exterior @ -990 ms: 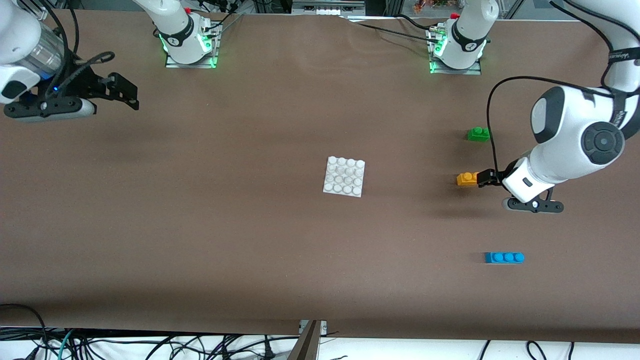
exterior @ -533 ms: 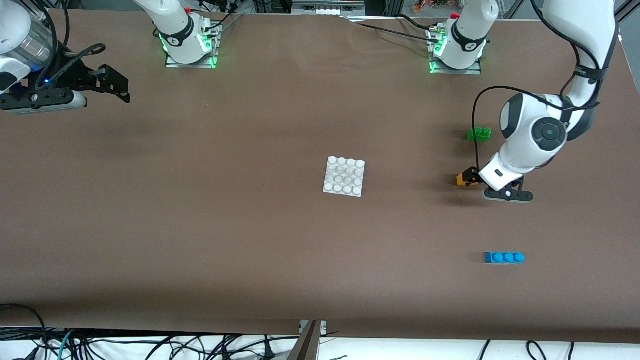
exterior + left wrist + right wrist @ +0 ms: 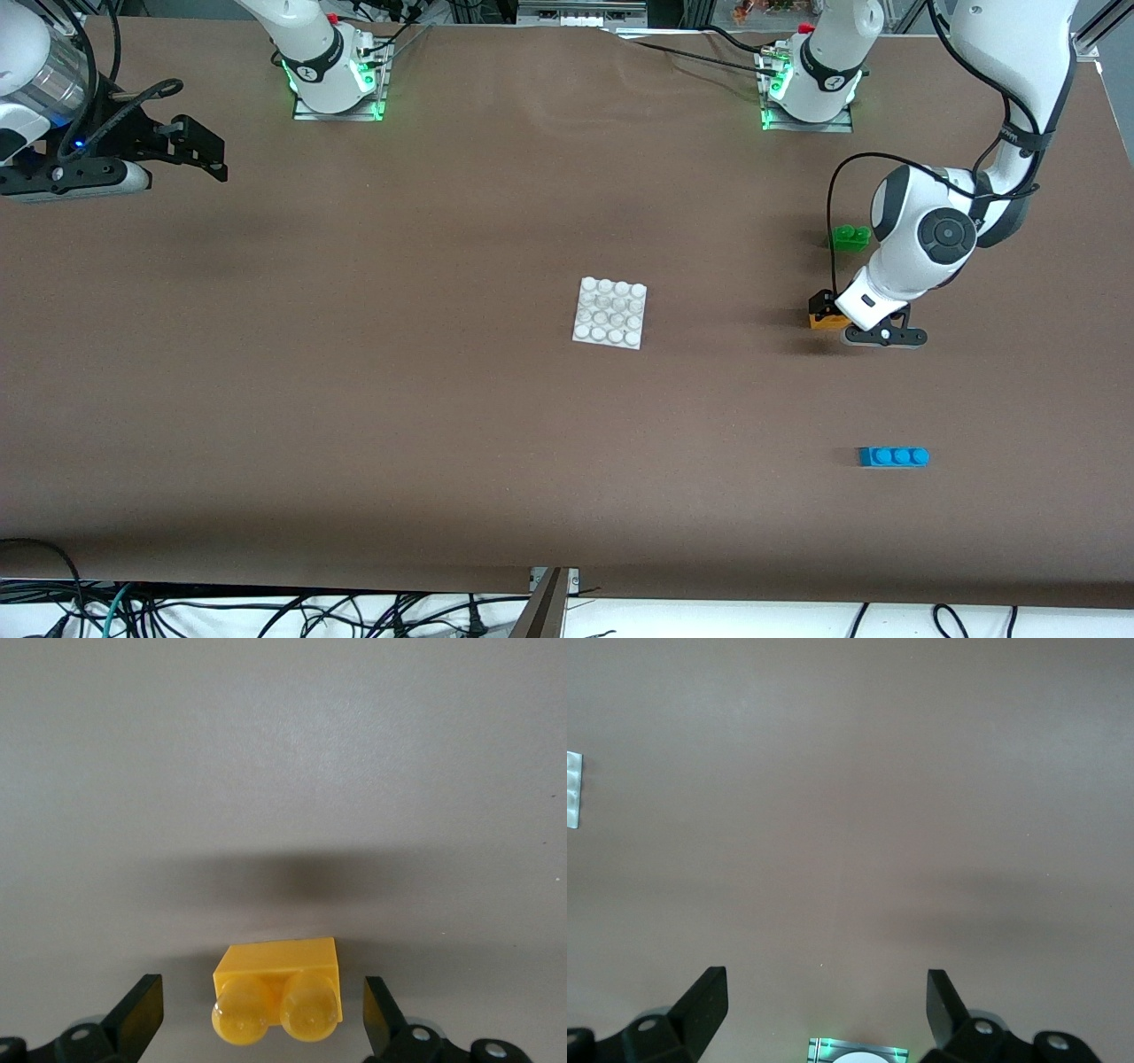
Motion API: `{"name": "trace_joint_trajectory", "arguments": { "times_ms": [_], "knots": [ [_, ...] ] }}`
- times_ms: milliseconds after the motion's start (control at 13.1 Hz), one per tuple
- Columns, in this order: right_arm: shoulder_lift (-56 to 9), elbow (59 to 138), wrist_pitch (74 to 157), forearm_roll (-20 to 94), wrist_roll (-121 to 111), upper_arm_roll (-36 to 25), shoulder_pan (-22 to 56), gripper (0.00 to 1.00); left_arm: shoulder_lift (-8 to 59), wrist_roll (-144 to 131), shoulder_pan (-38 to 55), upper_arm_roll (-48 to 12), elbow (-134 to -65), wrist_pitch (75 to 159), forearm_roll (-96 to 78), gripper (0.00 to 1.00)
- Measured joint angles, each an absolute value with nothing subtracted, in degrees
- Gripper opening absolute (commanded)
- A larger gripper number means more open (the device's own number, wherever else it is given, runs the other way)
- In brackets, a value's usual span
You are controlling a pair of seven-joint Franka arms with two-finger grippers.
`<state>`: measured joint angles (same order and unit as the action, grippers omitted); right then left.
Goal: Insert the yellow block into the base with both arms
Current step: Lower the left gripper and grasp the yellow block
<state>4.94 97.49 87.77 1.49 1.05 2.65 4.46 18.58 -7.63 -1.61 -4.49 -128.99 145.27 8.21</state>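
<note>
Left claw (image 3: 264, 1028), spread, straddles the yellow block (image 3: 277, 988), apparently end to end; right claw (image 3: 824, 1014) waits spread.

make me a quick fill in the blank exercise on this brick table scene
1. The left gripper, fingers open, brackets the small ____ two-stud plastic brick.
2. The flat white square studded plate carries ____ bricks.
3. The long blue three-stud brick lies ____ to the front camera than the small green brick.

Missing words: yellow; no; nearer
</note>
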Motion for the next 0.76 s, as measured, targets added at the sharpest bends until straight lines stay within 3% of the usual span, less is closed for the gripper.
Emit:
{"name": "trace_joint_trajectory", "arguments": {
  "times_ms": [152,533,762],
  "knots": [
    [4.1,97.3,87.9,1.1,1.0,2.6,4.4,0.99,19.5,-7.9,-1.7,-4.5,-129.4,147.1,8.2,0.98],
    [0.0,95.8,88.1,1.0,1.0,1.3,3.6,0.99,20.8,-8.1,-2.2,-4.5,-129.9,148.9,8.2,0.81],
    [-0.2,94.1,87.8,1.0,1.0,1.3,3.6,0.99,20.8,-8.1,-2.2,-4.5,-129.9,148.9,8.2,0.81]
  ]
}}
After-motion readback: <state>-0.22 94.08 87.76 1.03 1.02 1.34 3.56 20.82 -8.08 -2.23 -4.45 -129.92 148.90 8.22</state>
